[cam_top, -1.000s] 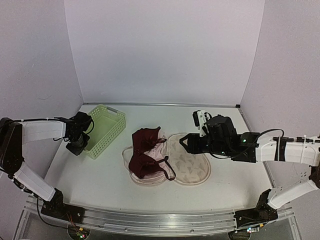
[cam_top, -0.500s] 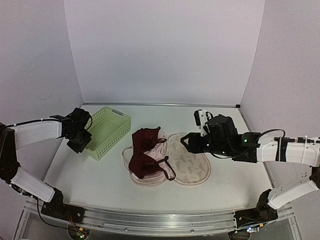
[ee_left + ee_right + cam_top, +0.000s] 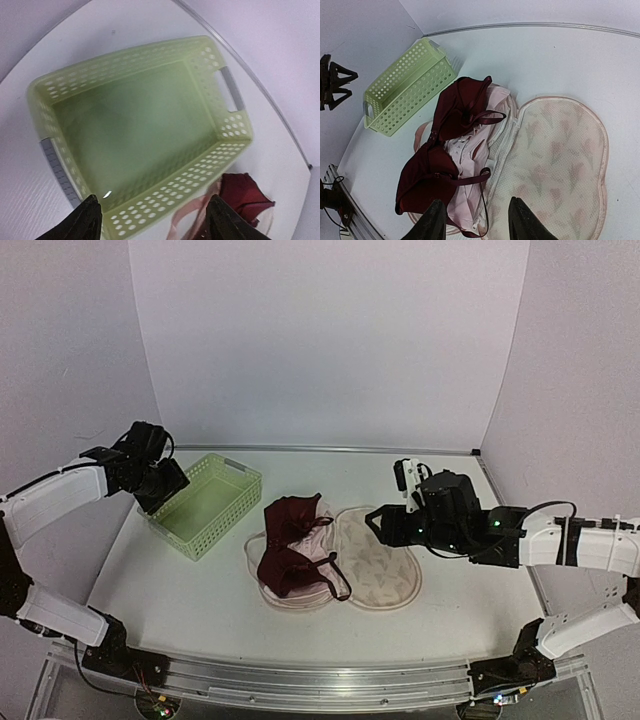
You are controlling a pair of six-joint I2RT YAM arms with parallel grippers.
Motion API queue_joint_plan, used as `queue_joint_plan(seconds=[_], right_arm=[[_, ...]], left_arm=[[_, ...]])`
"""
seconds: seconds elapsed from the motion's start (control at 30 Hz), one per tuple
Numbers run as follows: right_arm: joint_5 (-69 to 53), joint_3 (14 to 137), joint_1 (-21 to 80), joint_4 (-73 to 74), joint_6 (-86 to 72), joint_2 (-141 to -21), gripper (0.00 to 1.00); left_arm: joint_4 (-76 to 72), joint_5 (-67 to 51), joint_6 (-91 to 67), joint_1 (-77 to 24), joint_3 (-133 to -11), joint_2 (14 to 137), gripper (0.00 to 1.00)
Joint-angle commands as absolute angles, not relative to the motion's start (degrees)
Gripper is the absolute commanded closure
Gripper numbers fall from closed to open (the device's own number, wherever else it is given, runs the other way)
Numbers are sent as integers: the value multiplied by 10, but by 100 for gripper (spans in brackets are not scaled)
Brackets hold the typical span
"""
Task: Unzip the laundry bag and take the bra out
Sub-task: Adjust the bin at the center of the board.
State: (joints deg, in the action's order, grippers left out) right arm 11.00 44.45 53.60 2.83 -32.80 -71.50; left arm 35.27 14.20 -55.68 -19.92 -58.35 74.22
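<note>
at the centre of the worktop (image 3: 180, 600), the laundry bag (image 3: 380, 570) lay unzipped with both lobes spread flat. the bra (image 3: 290, 550) was heaped on its left lobe, one strap trailing toward the zip edge. my right fingers (image 3: 372, 523) hovered apart over the right lobe, gripping nothing. my left fingers (image 3: 168, 490) hung apart above the green basket (image 3: 225, 518). risk, as i judged it: too deep a pinch would catch the pale pink fabric beneath the bra, and a snagged strap would drag the bag along.

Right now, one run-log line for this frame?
laundry bag: unzipped, spread flat | bra: on lobe nearer basket, not removed | left gripper: open, over basket | right gripper: open, over laundry bag
</note>
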Motion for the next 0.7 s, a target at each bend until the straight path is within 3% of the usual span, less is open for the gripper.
queue_joint_plan(seconds=[0.0,0.27,0.67], right_arm=[[122,459,536,17,-317,-716,56],[121,460,535,13,-316,-732,56],[122,451,536,9,-319,-729,55]], left_arm=[[282,35,-348,-200,-626,741,26],[260,-76,-186,-209,-664,837,19],[251,-10,-126,-274,-671,950,20]])
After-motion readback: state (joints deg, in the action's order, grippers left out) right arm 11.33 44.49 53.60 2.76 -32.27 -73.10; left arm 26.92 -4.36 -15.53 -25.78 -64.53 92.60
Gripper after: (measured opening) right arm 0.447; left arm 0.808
